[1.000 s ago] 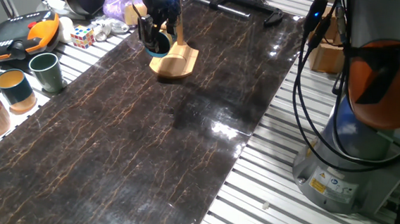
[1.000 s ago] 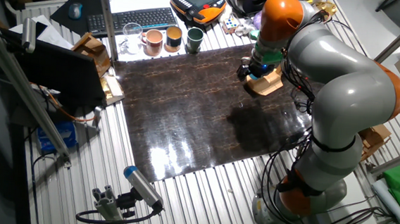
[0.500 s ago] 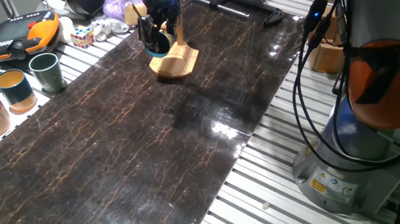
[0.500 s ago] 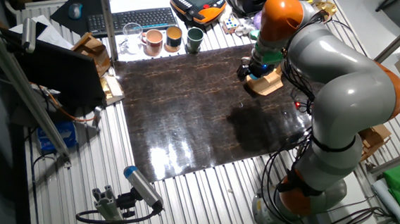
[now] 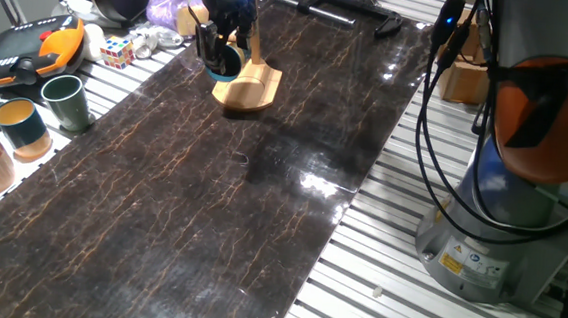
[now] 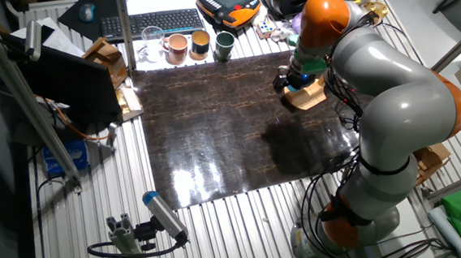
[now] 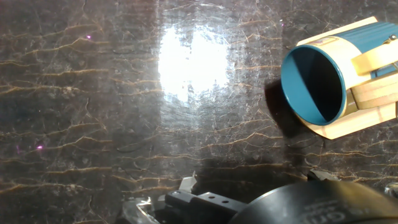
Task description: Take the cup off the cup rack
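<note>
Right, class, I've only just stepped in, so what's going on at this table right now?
A robot arm has brought its claw down at the cup, which sits on the wooden cup rack at the far end of the dark table. In the hand view the cup lies tilted with its open mouth facing the camera, resting against the rack. The claw is open and has not closed on the cup. Three other mugs stand off to the side, untouched.
</note>
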